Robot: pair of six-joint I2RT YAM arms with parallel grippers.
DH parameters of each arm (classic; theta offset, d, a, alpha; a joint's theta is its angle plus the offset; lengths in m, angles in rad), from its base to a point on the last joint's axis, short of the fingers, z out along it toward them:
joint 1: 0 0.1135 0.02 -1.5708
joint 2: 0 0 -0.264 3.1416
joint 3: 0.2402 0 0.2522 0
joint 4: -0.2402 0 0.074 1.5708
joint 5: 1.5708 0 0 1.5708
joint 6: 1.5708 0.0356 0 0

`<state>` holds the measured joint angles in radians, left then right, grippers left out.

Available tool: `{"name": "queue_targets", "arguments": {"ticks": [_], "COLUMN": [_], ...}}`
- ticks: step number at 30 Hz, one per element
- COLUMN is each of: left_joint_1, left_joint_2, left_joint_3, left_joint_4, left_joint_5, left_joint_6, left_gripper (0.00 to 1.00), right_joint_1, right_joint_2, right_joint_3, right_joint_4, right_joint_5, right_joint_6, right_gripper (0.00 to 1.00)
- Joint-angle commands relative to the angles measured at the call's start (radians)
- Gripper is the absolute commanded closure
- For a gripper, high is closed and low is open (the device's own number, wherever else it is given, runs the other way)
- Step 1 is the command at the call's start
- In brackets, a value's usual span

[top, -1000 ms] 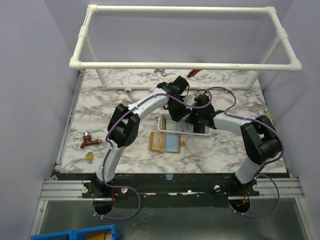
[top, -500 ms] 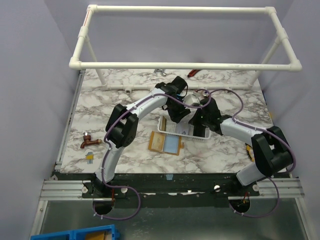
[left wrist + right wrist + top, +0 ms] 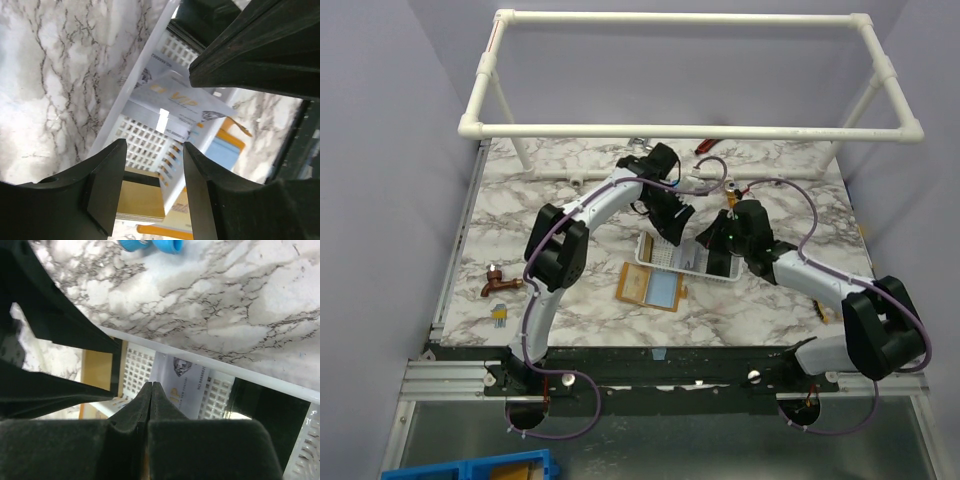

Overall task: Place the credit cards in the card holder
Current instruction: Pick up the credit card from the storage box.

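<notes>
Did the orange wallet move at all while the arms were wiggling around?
Yes, slightly. The card holder sits turned a little from where it was in the earliest top view, just off the near left corner of the white basket, which has shifted slightly too.

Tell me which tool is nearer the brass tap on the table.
Left. The left tool hangs over the left end of the white basket, the side facing the brass tap; the right tool is over the basket's right half, farther away.

Gold "VIP" lettering reads on the silvery-white card (image 3: 172, 102)
</notes>
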<state>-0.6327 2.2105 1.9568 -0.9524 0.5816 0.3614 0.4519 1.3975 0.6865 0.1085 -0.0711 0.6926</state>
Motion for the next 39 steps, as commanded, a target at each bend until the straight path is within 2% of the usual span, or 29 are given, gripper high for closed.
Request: {"name": "queue_targets", "arguments": {"ticks": [1,6,9,10,12,14,19,22,24,39], "left_joint_1": [0.031,0.046,0.046,0.043,0.029,0.004,-0.039,-0.052,-0.056,-0.056], "left_joint_2": [-0.038,-0.039,-0.042,-0.042,-0.051,-0.062,-0.065,-0.031,-0.010,0.026], "left_joint_3": [-0.004,-0.027,-0.049,-0.053,-0.064,-0.091,-0.146,-0.113,-0.090,-0.087], "left_joint_4": [-0.016,0.013,0.037,0.036,0.030,0.039,0.075,0.058,0.047,0.033], "left_joint_5": [0.212,0.324,0.310,0.288,0.204,0.092,-0.072,-0.108,-0.113,-0.068], "left_joint_6": [-0.091,-0.138,-0.154,-0.151,-0.117,-0.069,0.000,0.010,0.010,-0.038], "left_gripper": [0.49,0.47,0.47,0.47,0.50,0.52,0.58,0.66,0.68,0.63], "right_joint_1": [-0.015,-0.027,-0.029,-0.028,-0.030,-0.029,-0.029,-0.029,-0.029,-0.029], "right_joint_2": [-0.069,-0.085,-0.062,-0.055,-0.031,-0.009,0.061,0.086,0.093,0.138], "right_joint_3": [-0.032,-0.047,-0.027,-0.021,-0.016,-0.018,-0.026,-0.043,-0.051,-0.090], "right_joint_4": [0.079,0.113,0.059,0.035,0.012,0.002,0.008,0.032,0.047,0.099], "right_joint_5": [-0.013,-0.042,-0.034,-0.039,-0.063,-0.083,-0.130,-0.150,-0.160,-0.187], "right_joint_6": [-0.039,-0.039,-0.060,-0.065,-0.066,-0.053,-0.037,-0.019,-0.011,0.002], "right_gripper": [0.99,0.99,0.99,0.97,0.83,0.75,0.64,0.63,0.63,0.62]}}
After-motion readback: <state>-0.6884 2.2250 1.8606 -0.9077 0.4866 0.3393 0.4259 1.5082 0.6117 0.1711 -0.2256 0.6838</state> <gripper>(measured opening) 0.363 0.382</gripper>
